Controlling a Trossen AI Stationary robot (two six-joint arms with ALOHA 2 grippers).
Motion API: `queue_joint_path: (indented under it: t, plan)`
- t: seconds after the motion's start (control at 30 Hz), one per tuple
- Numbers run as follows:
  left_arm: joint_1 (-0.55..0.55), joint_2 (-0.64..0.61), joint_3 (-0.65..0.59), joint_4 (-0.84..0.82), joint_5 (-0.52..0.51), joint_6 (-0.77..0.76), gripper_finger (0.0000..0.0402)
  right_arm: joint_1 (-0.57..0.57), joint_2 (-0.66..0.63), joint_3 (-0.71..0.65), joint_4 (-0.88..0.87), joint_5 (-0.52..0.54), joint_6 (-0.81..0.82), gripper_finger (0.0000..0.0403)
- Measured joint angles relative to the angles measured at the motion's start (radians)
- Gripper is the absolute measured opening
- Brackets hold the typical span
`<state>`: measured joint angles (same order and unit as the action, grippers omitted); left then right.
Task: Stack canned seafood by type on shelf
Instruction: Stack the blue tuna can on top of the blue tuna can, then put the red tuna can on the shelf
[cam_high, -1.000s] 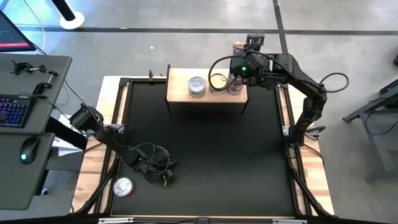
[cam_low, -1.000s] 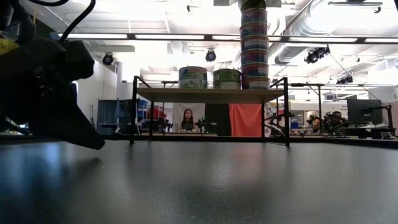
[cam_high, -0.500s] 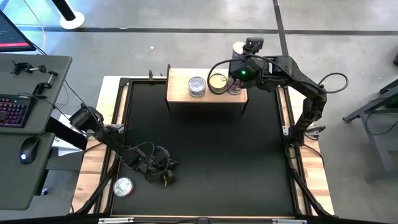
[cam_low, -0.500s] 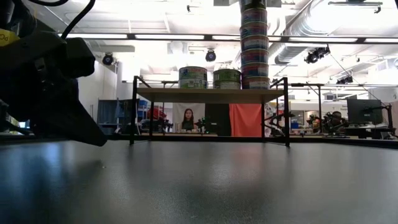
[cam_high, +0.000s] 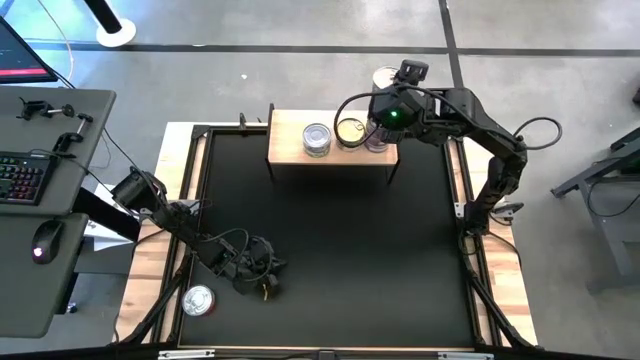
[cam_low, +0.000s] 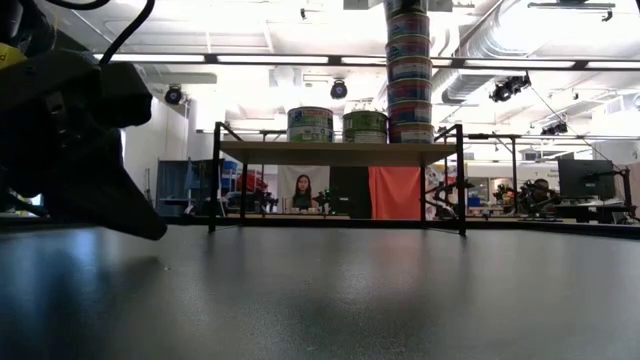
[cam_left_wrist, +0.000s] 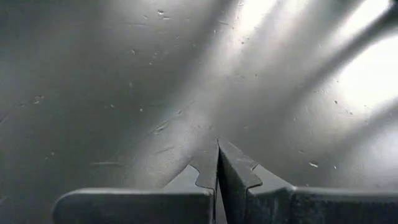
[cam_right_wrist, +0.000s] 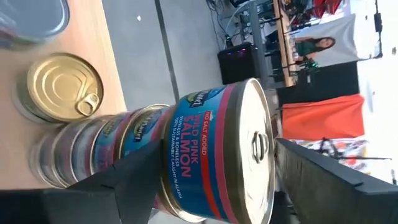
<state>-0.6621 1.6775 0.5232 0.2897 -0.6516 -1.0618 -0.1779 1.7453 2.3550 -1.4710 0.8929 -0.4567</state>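
Nearly there: your shelf (cam_high: 290, 140), upper centre of the high view, carries a tall salmon stack (cam_low: 409, 70) plus two single tins. The right gripper (cam_high: 383, 108) stands spread around its top tin; the left gripper (cam_high: 262, 285) rests pressed together. One tin (cam_high: 198, 300) waits lower left.

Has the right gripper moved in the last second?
Yes. The right gripper has shifted slightly toward the near table edge, jaws open around the tall stack.

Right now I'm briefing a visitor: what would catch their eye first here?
The tall stack of salmon tins towering at the right end of the shelf, with the right gripper open around its top tin. Beside it sit a gold-topped tin and a silver-topped tin.
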Motion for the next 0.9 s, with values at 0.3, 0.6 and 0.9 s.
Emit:
queue_joint_path:
  t: [0.3, 0.6, 0.9]
  plan:
    - [0.000, 0.000, 0.000, -0.002, 0.024, 0.000, 0.0000, -0.006, -0.044, 0.001, 0.023, -0.038, 0.095, 0.0295]
    - [-0.001, 0.000, 0.000, 0.003, 0.049, 0.000, 0.0000, 0.000, -0.049, 0.002, 0.032, -0.056, 0.135, 0.0295]
    - [-0.063, -0.120, 0.000, 0.079, 0.068, 0.210, 0.0000, 0.147, -0.086, 0.002, 0.159, -0.306, 0.336, 0.0293]
